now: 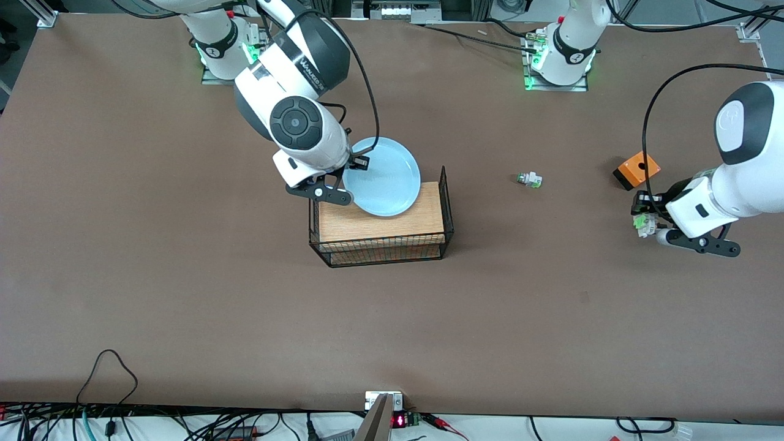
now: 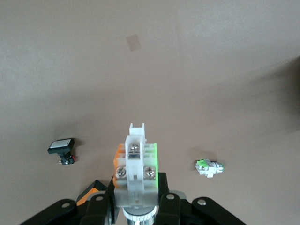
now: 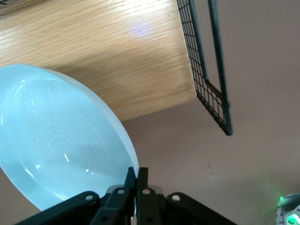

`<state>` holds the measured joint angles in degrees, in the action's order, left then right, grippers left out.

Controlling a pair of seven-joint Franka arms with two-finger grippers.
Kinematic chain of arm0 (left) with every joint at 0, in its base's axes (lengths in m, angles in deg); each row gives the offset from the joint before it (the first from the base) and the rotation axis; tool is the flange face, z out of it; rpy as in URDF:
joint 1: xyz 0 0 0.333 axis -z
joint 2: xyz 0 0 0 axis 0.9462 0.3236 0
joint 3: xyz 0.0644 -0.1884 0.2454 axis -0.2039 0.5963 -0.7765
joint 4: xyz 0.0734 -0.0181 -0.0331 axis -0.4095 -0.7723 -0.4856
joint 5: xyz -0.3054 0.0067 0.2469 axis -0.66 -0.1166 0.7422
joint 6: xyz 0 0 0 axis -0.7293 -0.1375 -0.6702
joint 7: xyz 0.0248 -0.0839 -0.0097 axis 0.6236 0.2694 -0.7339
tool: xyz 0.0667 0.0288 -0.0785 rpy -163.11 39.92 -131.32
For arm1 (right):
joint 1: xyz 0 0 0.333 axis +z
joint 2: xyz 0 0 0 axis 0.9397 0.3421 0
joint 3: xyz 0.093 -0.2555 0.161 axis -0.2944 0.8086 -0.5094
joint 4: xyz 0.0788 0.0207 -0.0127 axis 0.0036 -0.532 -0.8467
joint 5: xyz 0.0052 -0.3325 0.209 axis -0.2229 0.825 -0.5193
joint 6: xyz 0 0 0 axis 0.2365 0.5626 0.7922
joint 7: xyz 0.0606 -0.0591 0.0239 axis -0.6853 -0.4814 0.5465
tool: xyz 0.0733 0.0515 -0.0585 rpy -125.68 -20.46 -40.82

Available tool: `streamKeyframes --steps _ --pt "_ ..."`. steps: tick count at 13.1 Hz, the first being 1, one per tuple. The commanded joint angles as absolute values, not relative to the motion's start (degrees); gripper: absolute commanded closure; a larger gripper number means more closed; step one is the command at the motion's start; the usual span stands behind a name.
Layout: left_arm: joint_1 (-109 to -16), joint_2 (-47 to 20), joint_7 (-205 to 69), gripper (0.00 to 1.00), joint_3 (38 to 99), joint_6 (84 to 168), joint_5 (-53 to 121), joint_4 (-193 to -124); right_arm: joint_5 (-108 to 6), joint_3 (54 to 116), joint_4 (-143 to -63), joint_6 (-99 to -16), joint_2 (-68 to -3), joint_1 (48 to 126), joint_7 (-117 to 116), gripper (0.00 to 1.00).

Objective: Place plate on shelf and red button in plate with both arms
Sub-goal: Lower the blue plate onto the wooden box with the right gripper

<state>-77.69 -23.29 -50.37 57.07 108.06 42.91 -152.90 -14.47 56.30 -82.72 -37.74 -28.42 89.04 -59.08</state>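
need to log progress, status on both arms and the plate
Right gripper shut on pale light-blue round plate, over wood-topped wire basket. Left gripper shut on white-green button part. Nothing blocking.

So the whole setup sits on a big flat brown table point(image 1: 153, 275) with a matte top. Roughly mid-table there's a black wire basket point(image 1: 449, 211) with a light wooden board point(image 1: 380, 223) as its top. Toward the left arm's end from the basket, well apart from it, a small whitish-green switch part with a metal end point(image 1: 528, 179) lies on its side. Further toward that end is a little orange box with a dark hole on top point(image 1: 637, 169). The left wrist view also catches a small black part with a white rectangular face point(image 2: 61, 146) lying on the tabletop, apart from the whitish-green one point(image 2: 208, 167).
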Motion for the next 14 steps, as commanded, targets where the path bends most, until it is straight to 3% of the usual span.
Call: streamKeyframes --steps 1,7,14 --pt "-77.5 -24.2 -50.0 1.00 57.5 106.7 43.5 -151.1 -11.8 56.5 -83.9 -39.9 -27.6 90.4 -60.4 1.00" --pt "-77.5 -24.3 -50.0 1.00 58.2 106.7 43.6 -150.6 -11.3 56.7 -85.9 -45.5 -26.9 91.1 -61.0 0.99" --pt "-77.5 -24.4 -49.5 1.00 58.4 105.1 43.4 -150.4 -11.3 56.8 -85.6 -46.0 -25.9 90.3 -60.8 0.93"
